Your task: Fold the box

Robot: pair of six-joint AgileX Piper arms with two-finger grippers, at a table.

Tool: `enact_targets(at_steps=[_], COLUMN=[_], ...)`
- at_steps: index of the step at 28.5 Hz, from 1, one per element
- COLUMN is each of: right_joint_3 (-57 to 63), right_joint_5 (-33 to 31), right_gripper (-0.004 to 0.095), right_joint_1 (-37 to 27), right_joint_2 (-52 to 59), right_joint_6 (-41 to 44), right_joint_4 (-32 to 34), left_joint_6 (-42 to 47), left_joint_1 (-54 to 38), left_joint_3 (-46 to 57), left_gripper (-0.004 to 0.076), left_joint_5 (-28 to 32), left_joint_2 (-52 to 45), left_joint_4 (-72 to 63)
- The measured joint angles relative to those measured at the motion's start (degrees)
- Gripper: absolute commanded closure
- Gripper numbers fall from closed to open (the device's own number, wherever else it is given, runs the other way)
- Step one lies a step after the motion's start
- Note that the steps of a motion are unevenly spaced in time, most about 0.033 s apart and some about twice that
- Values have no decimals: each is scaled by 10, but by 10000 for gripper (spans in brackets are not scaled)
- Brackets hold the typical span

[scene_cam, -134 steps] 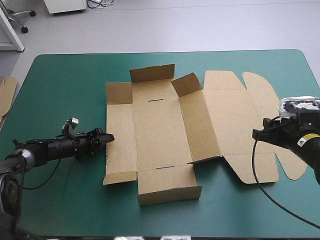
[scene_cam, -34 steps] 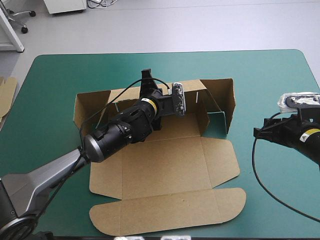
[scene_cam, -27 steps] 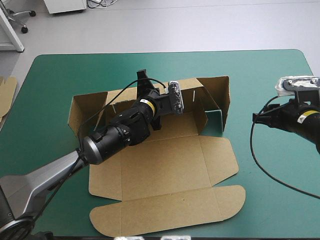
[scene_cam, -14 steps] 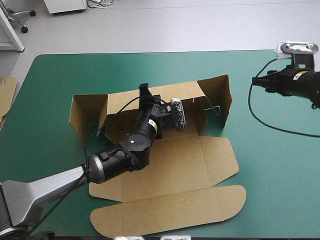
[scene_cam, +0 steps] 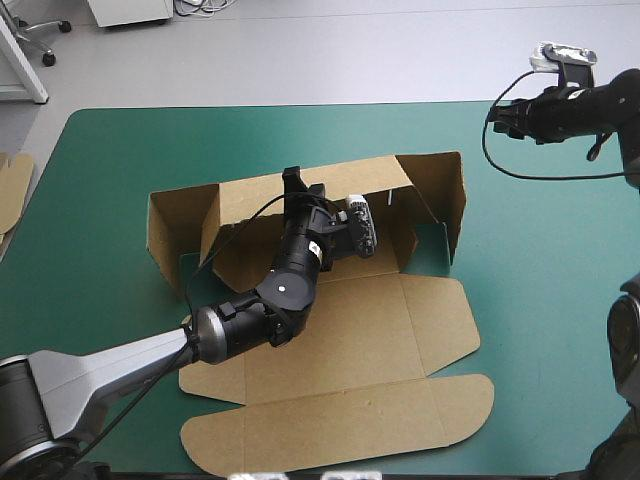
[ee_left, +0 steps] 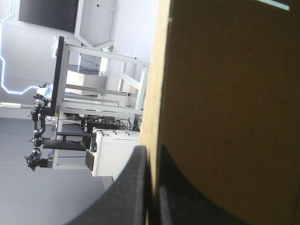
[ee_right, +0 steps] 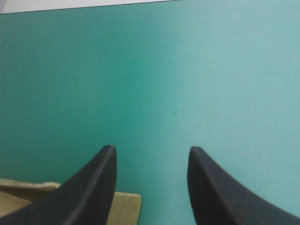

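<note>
The left arm (scene_cam: pixel 250 320) starts at the near left as a thick black joint, then a smooth, pale grey tube (scene_cam: pixel 110 365). At a rounded grey joint (scene_cam: pixel 205 330) it gives way to glossy black cylindrical segments, stepped in width toward the wrist. A small pale label (scene_cam: pixel 313 250) sits on the last black segment. The right arm (scene_cam: pixel 590 105), at the far right, is matt black and knobbly at the wrist. A large dark grey round housing (scene_cam: pixel 628 335) shows nearer, at the right edge. Each arm's jaws are two broad black fingers (ee_right: pixel 91 190) shaped like curved fins that taper to blunt tips. Fine ribbing covers the right pair's faces.
</note>
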State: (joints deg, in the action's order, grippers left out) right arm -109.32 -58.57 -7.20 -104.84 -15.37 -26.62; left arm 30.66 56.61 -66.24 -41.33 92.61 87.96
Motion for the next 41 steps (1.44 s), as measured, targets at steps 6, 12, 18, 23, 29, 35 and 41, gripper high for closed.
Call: enact_targets(at_steps=[6, 12, 18, 23, 29, 35, 41], right_joint_3=[-86, -101, -101, -102, -102, -42, 52], right_joint_5=[-48, -74, -78, -99, -120, -120, -119], right_gripper=[464, 469, 544, 576, 586, 586, 599], right_joint_1=[0, 2, 27, 38, 38, 38, 38], right_joint_2=[-93, -139, -149, -149, -149, -124, -69], right_joint_6=[-3, -23, -35, -43, -49, -73, -130], right_joint_4=[-34, -99, -102, -107, -115, -135, -188], left_joint_6=[54, 72, 114, 121, 121, 121, 121], left_joint_1=[3, 3, 4, 4, 4, 4, 4], left_joint_3=[21, 27, 27, 27, 27, 28, 28], left_gripper=[738, 738, 738, 738, 738, 738, 738], left_joint_5=[-3, -5, -23, -28, -30, -30, -30], left_joint_2=[3, 3, 19, 23, 23, 23, 23], left_joint_4=[39, 53, 88, 96, 98, 98, 98])
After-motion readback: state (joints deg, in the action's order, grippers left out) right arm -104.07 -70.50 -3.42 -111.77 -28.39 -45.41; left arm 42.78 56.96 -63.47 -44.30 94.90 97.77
